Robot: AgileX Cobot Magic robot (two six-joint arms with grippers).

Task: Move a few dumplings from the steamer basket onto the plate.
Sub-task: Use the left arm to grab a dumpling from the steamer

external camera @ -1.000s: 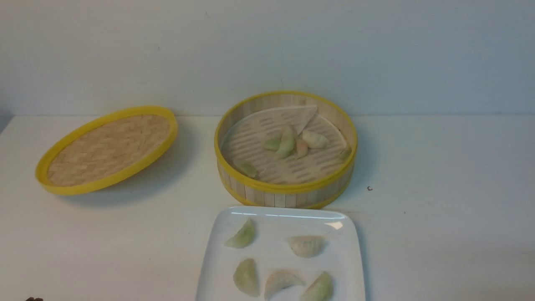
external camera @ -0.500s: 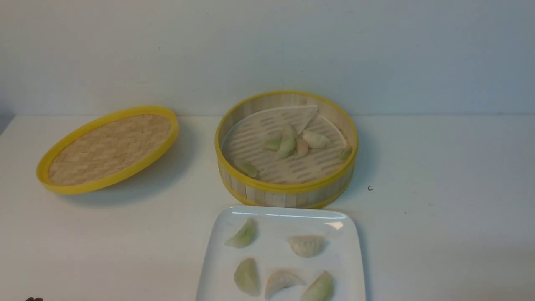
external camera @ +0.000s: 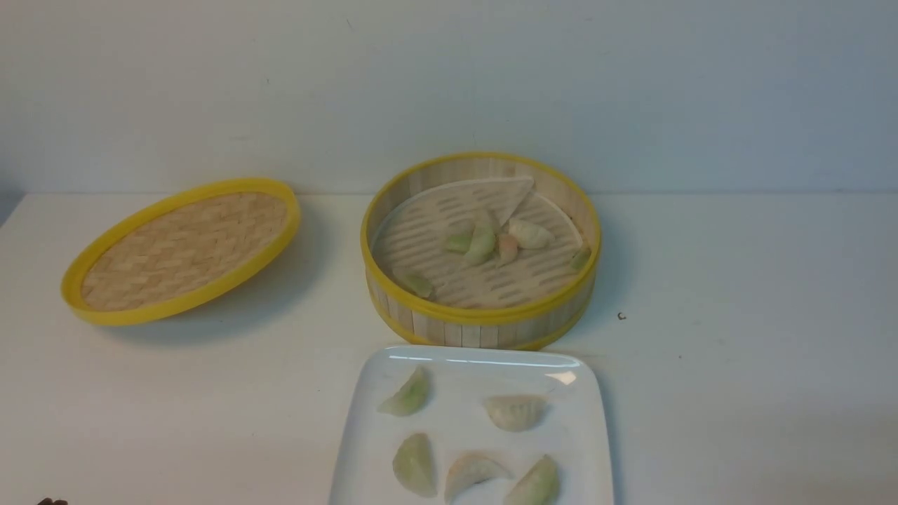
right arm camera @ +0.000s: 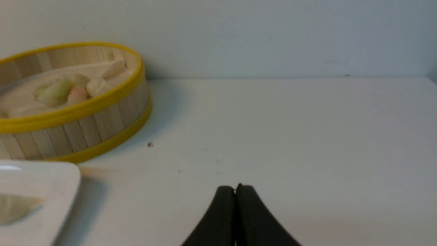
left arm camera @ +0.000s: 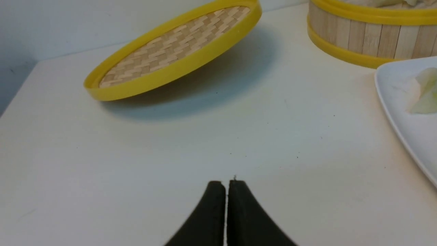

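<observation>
The steamer basket (external camera: 480,314) stands mid-table with several dumplings (external camera: 481,244) on its slotted floor; it also shows in the right wrist view (right arm camera: 78,133) and the left wrist view (left arm camera: 362,34). The white square plate (external camera: 456,365) lies just in front of it and holds several dumplings (external camera: 515,412). My left gripper (left arm camera: 226,184) is shut and empty over bare table, left of the plate (left arm camera: 392,89). My right gripper (right arm camera: 235,189) is shut and empty over bare table, right of the plate (right arm camera: 51,191). Only the tip of my left gripper's jaws shows in the front view.
The flat woven lid (external camera: 184,249) with a yellow rim lies tilted at the back left, also in the left wrist view (left arm camera: 177,48). A pale wall stands behind the table. A small dark speck (external camera: 620,316) lies right of the basket.
</observation>
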